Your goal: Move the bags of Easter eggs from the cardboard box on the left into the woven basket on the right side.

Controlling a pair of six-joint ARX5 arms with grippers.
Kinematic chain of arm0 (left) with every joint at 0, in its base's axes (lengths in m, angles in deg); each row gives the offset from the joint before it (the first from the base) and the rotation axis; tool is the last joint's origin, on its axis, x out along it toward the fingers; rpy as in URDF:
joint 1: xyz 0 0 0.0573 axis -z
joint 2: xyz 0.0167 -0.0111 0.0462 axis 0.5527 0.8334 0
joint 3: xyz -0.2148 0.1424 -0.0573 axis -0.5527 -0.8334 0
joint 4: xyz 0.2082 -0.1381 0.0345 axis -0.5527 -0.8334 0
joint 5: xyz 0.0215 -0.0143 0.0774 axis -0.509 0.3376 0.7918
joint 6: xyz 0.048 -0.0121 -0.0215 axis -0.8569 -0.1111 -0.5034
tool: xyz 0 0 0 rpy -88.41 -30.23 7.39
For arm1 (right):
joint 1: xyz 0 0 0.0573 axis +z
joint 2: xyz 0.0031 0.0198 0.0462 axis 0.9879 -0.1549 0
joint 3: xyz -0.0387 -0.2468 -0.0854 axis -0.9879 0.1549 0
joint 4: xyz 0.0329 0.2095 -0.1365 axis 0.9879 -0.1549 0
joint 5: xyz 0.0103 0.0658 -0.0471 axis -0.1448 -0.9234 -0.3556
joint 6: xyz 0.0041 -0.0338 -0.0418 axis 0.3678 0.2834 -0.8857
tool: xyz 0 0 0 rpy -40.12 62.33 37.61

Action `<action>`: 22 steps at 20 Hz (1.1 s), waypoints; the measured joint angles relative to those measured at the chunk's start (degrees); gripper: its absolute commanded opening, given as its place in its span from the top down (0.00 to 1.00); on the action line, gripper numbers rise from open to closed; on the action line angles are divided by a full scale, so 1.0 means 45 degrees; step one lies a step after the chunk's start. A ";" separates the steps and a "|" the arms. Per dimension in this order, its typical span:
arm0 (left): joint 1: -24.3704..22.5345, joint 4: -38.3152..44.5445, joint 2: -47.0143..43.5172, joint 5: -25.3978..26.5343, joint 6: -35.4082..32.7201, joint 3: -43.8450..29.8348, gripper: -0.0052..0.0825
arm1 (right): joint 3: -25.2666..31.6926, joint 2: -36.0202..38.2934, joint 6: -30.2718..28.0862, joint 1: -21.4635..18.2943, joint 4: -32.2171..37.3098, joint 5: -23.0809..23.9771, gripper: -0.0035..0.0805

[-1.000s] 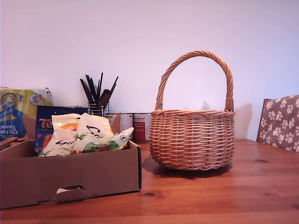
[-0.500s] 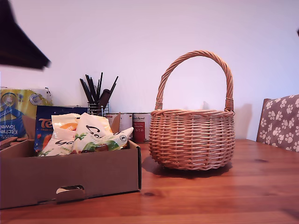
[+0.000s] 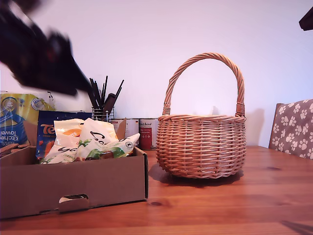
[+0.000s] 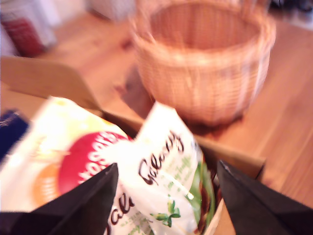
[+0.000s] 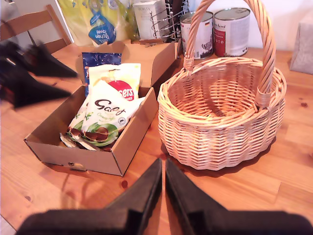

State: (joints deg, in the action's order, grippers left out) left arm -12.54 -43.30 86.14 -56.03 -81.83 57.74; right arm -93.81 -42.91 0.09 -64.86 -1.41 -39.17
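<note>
The brown wooden table (image 3: 254,205) carried everything, and the round tan wicker basket (image 3: 201,142) with its tall arched handle stood empty at the exterior view's right. I judged that handle the main hazard: a bag carried across low could catch on it and tip the basket. The shallow brown cardboard box (image 3: 73,183) sat beside the basket without touching it, at the exterior view's left. It looked light enough to drag or lift if the jaws snagged its wall. In the box the bags leaned overlapped: the white crinkly plastic bag with black script (image 4: 166,176) on top, the red-and-white bag (image 4: 80,164) beside it, and the dark blue bag (image 5: 100,59) behind. A pinch could take two at once, or slide off the slick film. My first gripper (image 4: 167,166) hung over them with jaws spread wide and empty, too blurred to judge its aim. My second gripper (image 5: 164,169) hovered over the table, jaws nearly together, holding nothing.
</note>
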 measured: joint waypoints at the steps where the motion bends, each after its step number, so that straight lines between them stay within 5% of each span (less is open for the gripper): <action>1: 0.0019 0.0194 0.0578 0.0049 -0.0301 0.0029 0.26 | 0.0000 -0.0068 0.0000 0.0000 0.0000 0.0000 0.97; 12: 0.0170 0.1608 0.2943 0.0568 -0.0437 0.0058 0.26 | 0.0000 -0.0165 0.0000 0.0000 0.0000 0.0005 0.97; 17: 0.0199 0.1413 0.3740 -0.0685 0.0170 0.0194 0.27 | -0.0005 -0.0238 0.0000 0.0000 0.0112 0.0015 0.97; 19: 0.0379 0.1355 0.4333 -0.0792 0.0175 0.0199 0.35 | -0.0005 -0.0413 0.0000 0.0000 0.0102 0.0019 0.97; 22: 0.0500 0.1462 0.4337 -0.0811 0.0175 0.0199 0.65 | 0.0000 -0.0578 0.0000 0.0000 0.0102 0.0019 0.97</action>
State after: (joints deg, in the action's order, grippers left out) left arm -10.29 -36.72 105.66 -59.68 -81.05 58.63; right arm -93.81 -45.51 0.09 -64.86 -0.95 -39.08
